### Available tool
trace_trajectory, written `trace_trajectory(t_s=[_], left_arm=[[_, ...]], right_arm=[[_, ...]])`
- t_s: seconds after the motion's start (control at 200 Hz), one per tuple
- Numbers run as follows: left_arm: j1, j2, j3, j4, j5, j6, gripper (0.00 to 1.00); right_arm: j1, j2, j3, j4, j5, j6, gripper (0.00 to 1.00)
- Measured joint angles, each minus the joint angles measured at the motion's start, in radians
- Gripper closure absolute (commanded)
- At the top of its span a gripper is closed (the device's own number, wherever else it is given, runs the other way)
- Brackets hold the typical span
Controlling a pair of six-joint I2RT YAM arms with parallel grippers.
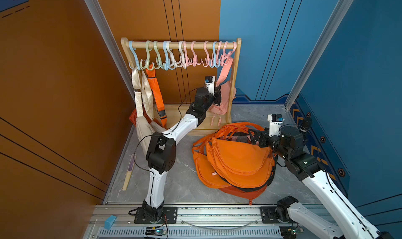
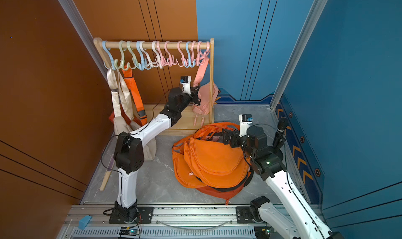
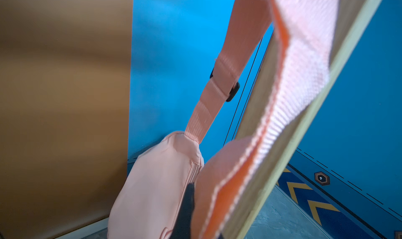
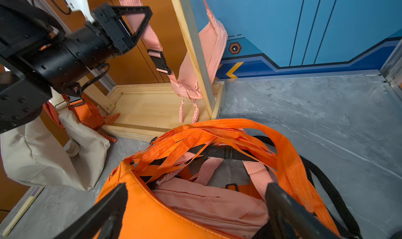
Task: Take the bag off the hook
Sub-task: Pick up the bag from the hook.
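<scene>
Rearward, wooden rack (image 1: 171, 112) set against the wall, orange bags (image 1: 237, 159) heaped beside it, pink bag (image 1: 225, 94) hung by the rack's right post, right gripper (image 4: 196, 187) held spread over the heap, left gripper (image 1: 218, 95) clamped on the bag's strap (image 3: 300, 74), strap looped on pink hook (image 1: 234, 45).

Left gripper (image 1: 218, 97), 1 o'clock: tips lost against bag (image 1: 226, 91) in both top views. Near strap (image 3: 300, 79) blurred in left wrist view, hiding one finger. Hooks (image 1: 226, 53) too crowded to tell which carries it. Right gripper (image 4: 196, 186): fingers (image 4: 104, 207) cut off by frame edge.
</scene>
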Motion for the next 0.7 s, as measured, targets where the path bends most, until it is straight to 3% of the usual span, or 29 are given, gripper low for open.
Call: trace_trajectory(t_s=[0.701], left_arm=[[0.144,-0.358,-0.304,0.031,0.012,-0.028,1.0]], right_arm=[[0.106,0.294,0.238,0.106,-0.001,-0.101,0.0]])
